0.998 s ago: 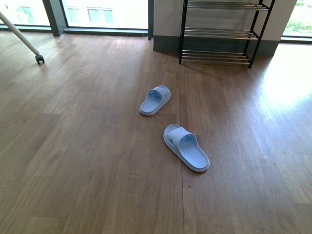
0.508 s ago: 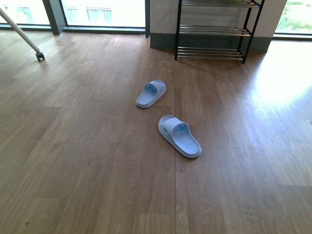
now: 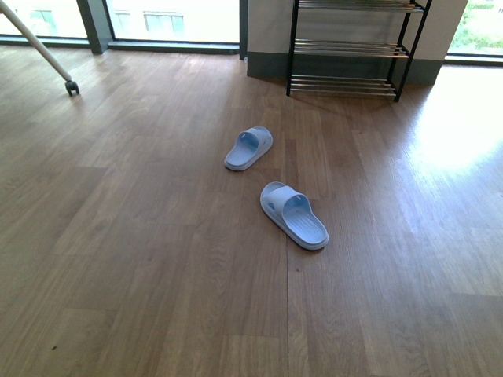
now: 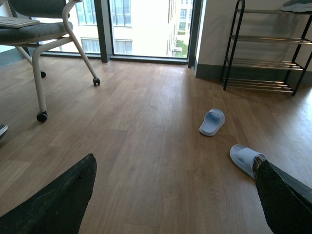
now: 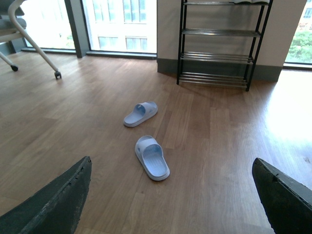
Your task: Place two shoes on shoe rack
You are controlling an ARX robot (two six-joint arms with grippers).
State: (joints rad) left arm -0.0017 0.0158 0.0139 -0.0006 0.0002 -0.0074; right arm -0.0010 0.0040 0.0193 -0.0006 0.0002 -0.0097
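Near slide (image 3: 295, 216) and far slide (image 3: 249, 148) lie on the floor (image 3: 141, 259), short of the shoe rack (image 3: 350, 47). Your left gripper (image 4: 174, 161) and right gripper (image 5: 171, 160) are spread wide and empty, with both slides ahead of them.

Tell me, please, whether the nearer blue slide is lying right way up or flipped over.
Right way up: the nearer slide rests sole-down on the wooden floor, its strap and ribbed footbed facing upward.

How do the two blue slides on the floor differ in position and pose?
The far slide lies closer to the shoe rack; the near slide lies closer to the robot, further right. The far slide's toe angles rightward, the near slide's leftward. Both are pale blue, sole-down on the floor, not touching.
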